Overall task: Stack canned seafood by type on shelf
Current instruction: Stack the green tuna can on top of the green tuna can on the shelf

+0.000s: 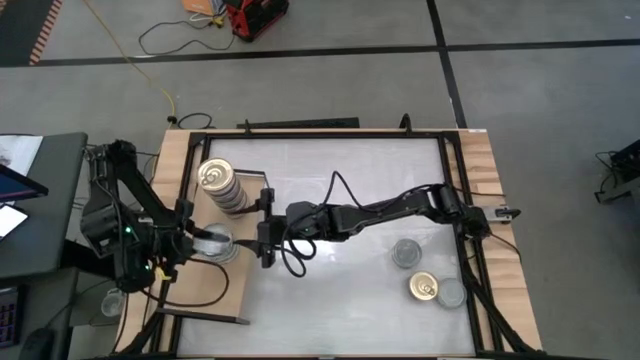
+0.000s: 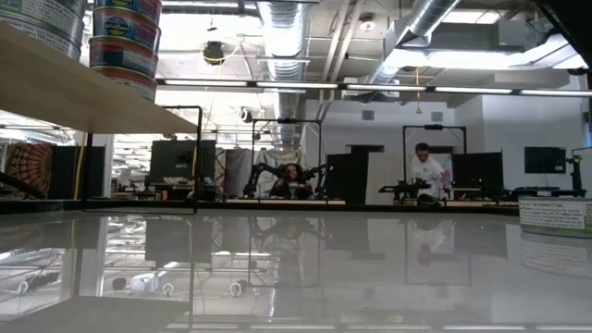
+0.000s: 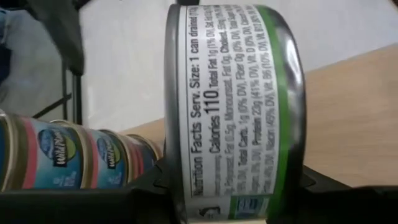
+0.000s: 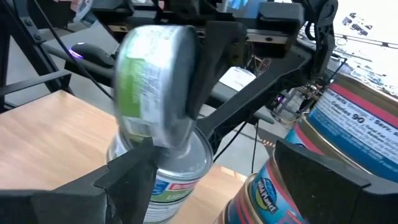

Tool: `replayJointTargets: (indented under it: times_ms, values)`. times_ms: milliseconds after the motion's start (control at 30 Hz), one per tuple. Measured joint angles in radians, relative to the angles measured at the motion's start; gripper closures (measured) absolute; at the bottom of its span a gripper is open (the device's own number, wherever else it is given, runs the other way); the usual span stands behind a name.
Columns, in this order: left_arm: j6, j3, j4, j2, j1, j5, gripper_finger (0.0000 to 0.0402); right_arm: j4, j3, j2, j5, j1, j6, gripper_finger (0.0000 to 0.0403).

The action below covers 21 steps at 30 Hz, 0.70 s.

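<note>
The left tool (image 1: pixel 200 243), clamped on a green-labelled tin (image 3: pixel 233 112), should level it over the silver-topped tin (image 4: pixel 168 163) before releasing, while the right tool (image 1: pixel 266 226) waits wide.

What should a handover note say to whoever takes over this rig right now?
Left gripper: shut on a green-label tin, held on edge above a silver-topped tin on the shelf.
Right gripper: open, empty, close beside that spot.
Done: a tall stack of gold-topped tins stands on the shelf; a green-label pile has been started.
Left: set down the held tin, then bring the three tins still on the table: one silver-topped, one gold-topped and another silver-topped beside it.
</note>
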Motion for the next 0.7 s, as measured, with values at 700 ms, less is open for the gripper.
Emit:
replayJointTargets:
  times_ms: [700]
  values:
    - [0.011,0.0,-0.003,-0.001,0.0,-0.079,0.0165,-0.002,0.0,0.0,-0.034,0.002,0.009,0.0047]
